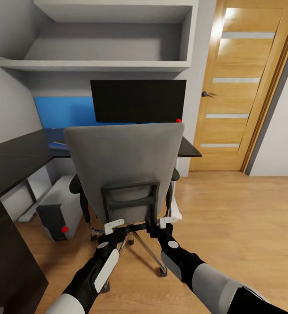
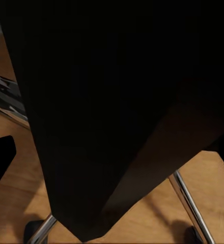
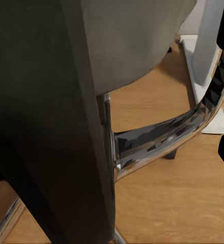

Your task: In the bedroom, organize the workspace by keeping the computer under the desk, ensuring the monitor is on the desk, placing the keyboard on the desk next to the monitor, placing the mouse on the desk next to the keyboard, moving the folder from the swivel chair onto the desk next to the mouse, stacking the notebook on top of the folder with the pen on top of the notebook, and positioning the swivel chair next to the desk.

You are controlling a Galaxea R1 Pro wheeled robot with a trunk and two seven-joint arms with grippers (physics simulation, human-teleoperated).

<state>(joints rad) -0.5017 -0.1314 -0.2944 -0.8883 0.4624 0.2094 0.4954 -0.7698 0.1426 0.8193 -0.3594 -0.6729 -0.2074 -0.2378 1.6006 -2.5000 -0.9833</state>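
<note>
Pushing the one swivel chair [image 1: 124, 168] toward the desk [image 1: 13, 163] seems to be our step: it stands just in front of the desk, its back to us, with one monitor [image 1: 138, 101] on the desktop behind it. Our left gripper [image 1: 112, 226] and right gripper [image 1: 166, 222] sit at the lower edge of the chair's black back bracket [image 1: 130, 199]; we cannot tell whether either pair of jaws is spread or pinching it. One computer [image 1: 60, 213] stands on the floor under the desk, just left of the chair. A blue folder [image 1: 56, 146] edge peeks out on the desk left of the chair back. If we shove off-centre, we judge the castors could swing the chair into the computer or a desk leg.
</note>
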